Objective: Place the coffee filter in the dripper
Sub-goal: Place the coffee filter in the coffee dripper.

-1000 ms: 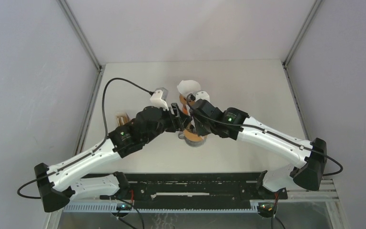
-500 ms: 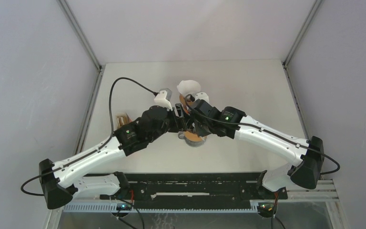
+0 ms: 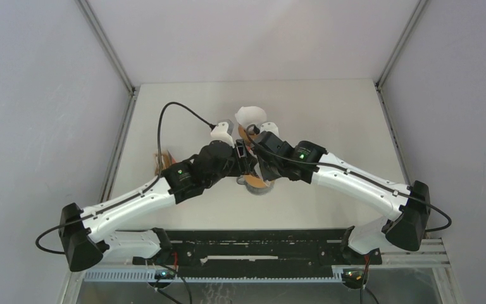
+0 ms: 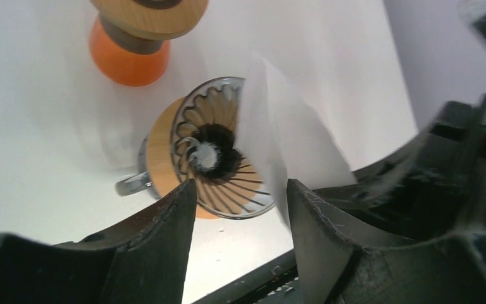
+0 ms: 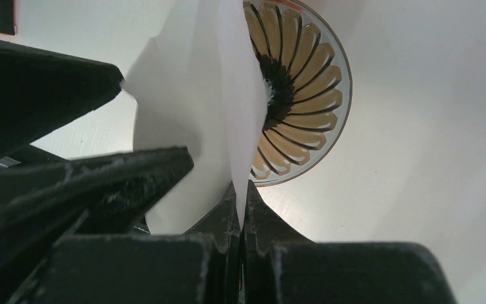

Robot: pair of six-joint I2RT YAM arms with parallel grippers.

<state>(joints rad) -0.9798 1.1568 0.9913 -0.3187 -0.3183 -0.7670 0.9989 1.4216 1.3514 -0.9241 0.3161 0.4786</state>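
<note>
Two arms lean in from either side and meet over the middle of the pale surface [image 3: 329,114], right above the dripper [image 3: 257,183]. The right hand [image 5: 240,190] is clenched tight on the white paper coffee filter [image 5: 190,95], its two dark fingers pressed together with the paper's edge pinched between them. From that pinch the filter stands up on edge, loosely folded and partly spread, and it hangs over one side of the dripper's mouth. It is not seated in the cone.

From the left wrist the dripper [image 4: 212,149] shows as a clear ribbed cone on a wooden collar, with a dark hole at its centre and a small grey handle [image 4: 130,185] poking out at one side. It stands on the surface. The filter [image 4: 285,145] rises over the rim on the side away from the handle.

The left hand [image 4: 240,190] is released, its fingers [image 4: 158,253] held well apart with nothing clamped between them, hovering over the dripper. One of its fingers is just beside the paper; whether it touches, I cannot tell.

Just past the dripper stands an orange vessel [image 4: 130,57] with a wooden top, near it but apart.
</note>
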